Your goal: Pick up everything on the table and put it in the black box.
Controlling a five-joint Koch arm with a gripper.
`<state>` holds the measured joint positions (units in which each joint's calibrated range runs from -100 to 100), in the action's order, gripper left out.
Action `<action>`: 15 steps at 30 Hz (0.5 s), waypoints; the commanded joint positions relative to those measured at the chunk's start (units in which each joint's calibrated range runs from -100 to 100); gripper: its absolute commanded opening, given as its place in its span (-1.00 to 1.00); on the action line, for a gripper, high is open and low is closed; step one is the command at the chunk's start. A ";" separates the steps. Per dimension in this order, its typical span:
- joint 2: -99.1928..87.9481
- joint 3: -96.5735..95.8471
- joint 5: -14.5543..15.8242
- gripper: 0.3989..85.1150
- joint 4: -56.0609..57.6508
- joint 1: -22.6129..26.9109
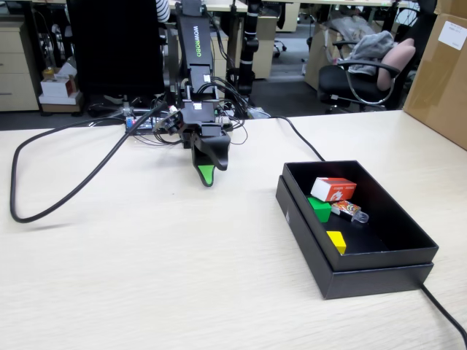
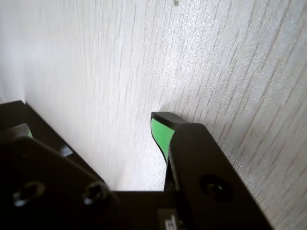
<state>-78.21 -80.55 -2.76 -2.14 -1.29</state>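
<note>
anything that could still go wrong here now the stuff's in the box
1. A thick black cable loops across the table left of the arm in the fixed view; a sweep that way might snag it.
2. The gripper hangs low over the bare table with nothing between its fingers, so a further drop could hit the wood.
3. The black box sits on or against another cable near the front edge; a tug may shift it with the yellow cube, green cube and red carton inside.

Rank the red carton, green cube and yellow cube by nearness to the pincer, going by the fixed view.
From the pincer, all inside the black box:
1. Green cube, by the box's left wall, and red carton, just behind it: too close to call.
2. Yellow cube, toward the box's front.
</note>
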 commanded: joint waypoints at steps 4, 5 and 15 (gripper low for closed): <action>-1.59 -0.05 -0.10 0.13 -6.63 0.63; -1.36 -0.14 -0.10 0.13 -6.63 0.63; 2.20 -1.41 1.37 0.14 -6.72 1.66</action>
<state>-76.82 -83.01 -2.66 -6.50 0.12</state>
